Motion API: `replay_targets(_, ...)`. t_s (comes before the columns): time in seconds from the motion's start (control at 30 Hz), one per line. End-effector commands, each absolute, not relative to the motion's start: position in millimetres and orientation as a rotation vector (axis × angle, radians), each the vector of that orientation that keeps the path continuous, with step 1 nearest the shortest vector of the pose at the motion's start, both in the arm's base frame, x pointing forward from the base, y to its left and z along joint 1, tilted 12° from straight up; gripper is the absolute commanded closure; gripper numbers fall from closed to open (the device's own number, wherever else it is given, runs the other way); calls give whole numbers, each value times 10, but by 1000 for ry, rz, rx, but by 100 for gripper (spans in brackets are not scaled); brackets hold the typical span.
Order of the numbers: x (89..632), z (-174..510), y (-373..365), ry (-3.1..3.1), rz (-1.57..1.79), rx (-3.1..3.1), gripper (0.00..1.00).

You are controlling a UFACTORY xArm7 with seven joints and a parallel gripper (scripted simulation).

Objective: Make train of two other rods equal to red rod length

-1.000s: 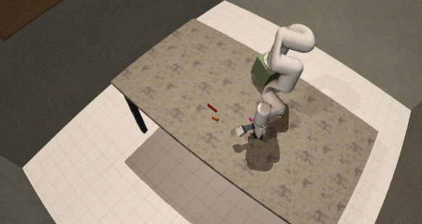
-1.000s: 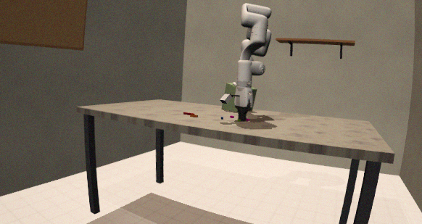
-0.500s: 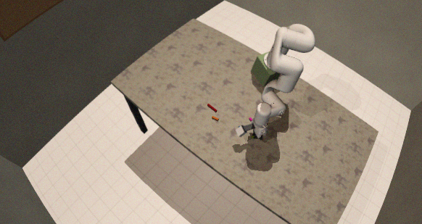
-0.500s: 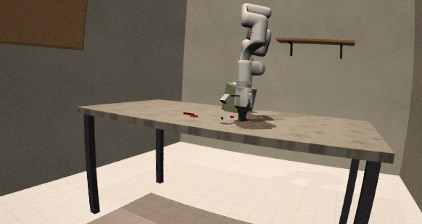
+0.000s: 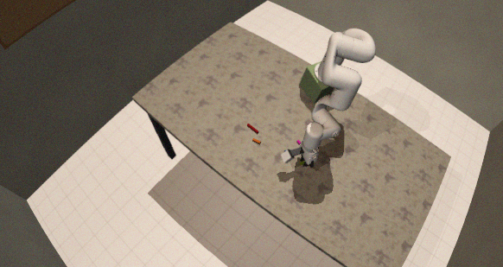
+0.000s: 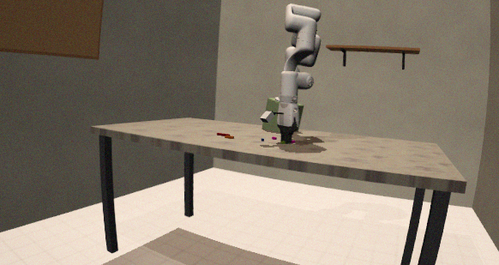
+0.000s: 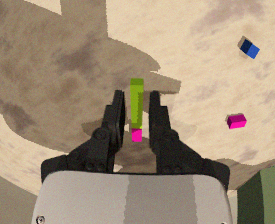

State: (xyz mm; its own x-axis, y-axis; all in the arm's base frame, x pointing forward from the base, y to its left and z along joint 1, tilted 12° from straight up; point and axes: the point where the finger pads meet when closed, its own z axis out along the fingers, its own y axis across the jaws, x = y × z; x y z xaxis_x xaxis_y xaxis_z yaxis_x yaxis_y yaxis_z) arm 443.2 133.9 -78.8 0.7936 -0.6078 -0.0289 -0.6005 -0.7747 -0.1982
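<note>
Top view, left to right: your red rod (image 5: pixel 252 128) lies flat mid-bench, a bit toward the front edge, with the orange rod (image 5: pixel 257 141) just beside it on the front side, apart and not in line with it. Further right, a magenta rod (image 5: pixel 298 143) sits next to the arm's wrist. Your hand (image 5: pixel 306 162) is down at the bench, right of those, nearer the front edge than the back. The green base block (image 5: pixel 312 84) stands at the back edge.

Wrist view, left to right: your two black fingers stand slightly apart, gripping nothing. Between them lies the lime rod (image 7: pixel 136 103), flat on the bench, running away from the camera. A second magenta rod (image 7: pixel 136 135) lies at its near end, touching or very nearly, in line. You can see narrow gaps between both rods and the finger pads. To the right, the other magenta rod (image 7: pixel 237 120) lies well apart from the pair, and the blue rod (image 7: pixel 250 50) lies further out still.

Exterior view: hand (image 6: pixel 286 137) low over the bench (image 6: pixel 369 172), lime rod hardly visible beneath it.
</note>
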Motion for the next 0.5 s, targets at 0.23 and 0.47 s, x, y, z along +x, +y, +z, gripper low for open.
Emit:
replay_targets(0.23,4446,-775,1338,949,-59,-2784,76)
replay_targets(0.47,4436,-671,1319,949,-59,-2784,76)
